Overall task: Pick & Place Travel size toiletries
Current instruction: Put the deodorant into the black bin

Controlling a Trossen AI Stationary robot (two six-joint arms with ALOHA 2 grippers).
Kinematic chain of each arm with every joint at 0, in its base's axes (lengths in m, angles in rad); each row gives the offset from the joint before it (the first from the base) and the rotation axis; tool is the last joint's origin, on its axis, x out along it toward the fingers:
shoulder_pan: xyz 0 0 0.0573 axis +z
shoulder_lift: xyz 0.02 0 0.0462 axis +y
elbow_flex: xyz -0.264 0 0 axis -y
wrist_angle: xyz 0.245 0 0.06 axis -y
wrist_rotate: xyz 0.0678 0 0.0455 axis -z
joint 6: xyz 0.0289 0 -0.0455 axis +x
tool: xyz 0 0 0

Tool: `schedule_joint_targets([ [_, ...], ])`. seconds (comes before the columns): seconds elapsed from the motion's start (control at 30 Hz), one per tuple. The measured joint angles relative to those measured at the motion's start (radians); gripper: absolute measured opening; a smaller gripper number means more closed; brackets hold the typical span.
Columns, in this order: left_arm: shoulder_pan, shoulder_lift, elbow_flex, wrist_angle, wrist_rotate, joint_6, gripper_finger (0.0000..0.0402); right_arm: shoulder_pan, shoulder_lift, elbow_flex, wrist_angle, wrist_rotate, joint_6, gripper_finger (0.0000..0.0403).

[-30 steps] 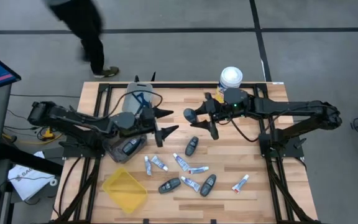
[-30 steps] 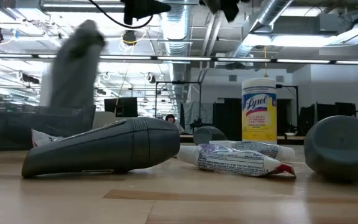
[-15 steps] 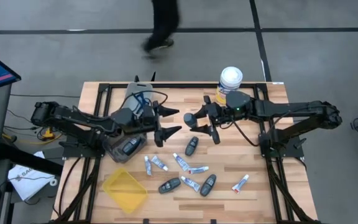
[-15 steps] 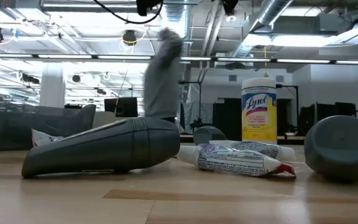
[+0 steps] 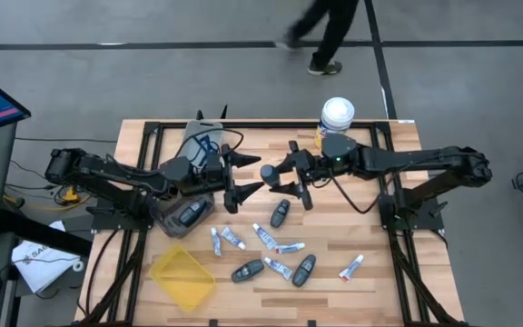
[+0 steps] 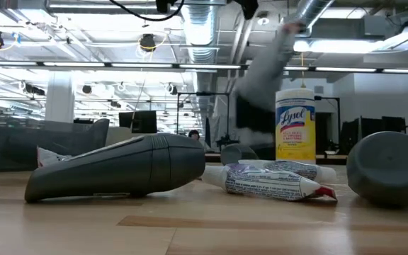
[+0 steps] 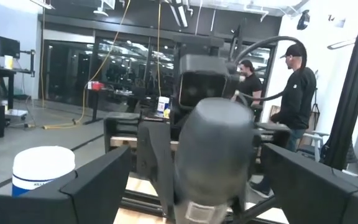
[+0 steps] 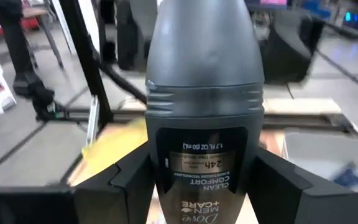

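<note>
Right gripper (image 5: 291, 180) clamps grey deodorant stick (image 5: 269, 173) above table (image 5: 379, 272) centre. Left gripper (image 5: 243, 174) faces it, fingers spread wide, empty. Tubes (image 5: 266, 238) and other deodorants (image 5: 281, 213) lie scattered below.

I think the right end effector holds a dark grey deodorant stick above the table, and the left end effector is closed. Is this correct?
Not fully. The right end effector does hold the dark grey oval deodorant stick above the wooden slat table. But the left end effector is open, its fingers spread wide and empty, as the high view shows.
</note>
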Motion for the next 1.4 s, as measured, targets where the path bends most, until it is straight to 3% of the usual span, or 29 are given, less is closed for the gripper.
schedule_joint_targets([
  [0.37, 0.001, 0.046, 0.0, 0.048, 0.02, 0.0, 0.0351, 0.0, 0.034, 0.002, 0.088, -0.017, 0.0, 0.0205],
  [0.7, 0.01, 0.105, 0.0, 0.174, 0.044, 0.001, 0.0351, 0.0, 0.05, 0.001, 0.078, -0.032, 0.0, 0.0201],
  [1.03, 0.035, 0.119, 0.002, 0.186, 0.11, -0.035, 0.0348, -0.005, 0.052, 0.001, 0.081, -0.058, 0.0, 0.02],
  [1.4, 0.057, 0.118, 0.002, 0.186, 0.171, -0.035, 0.0248, -0.01, 0.052, 0.001, 0.085, -0.058, 0.0, 0.0204],
])
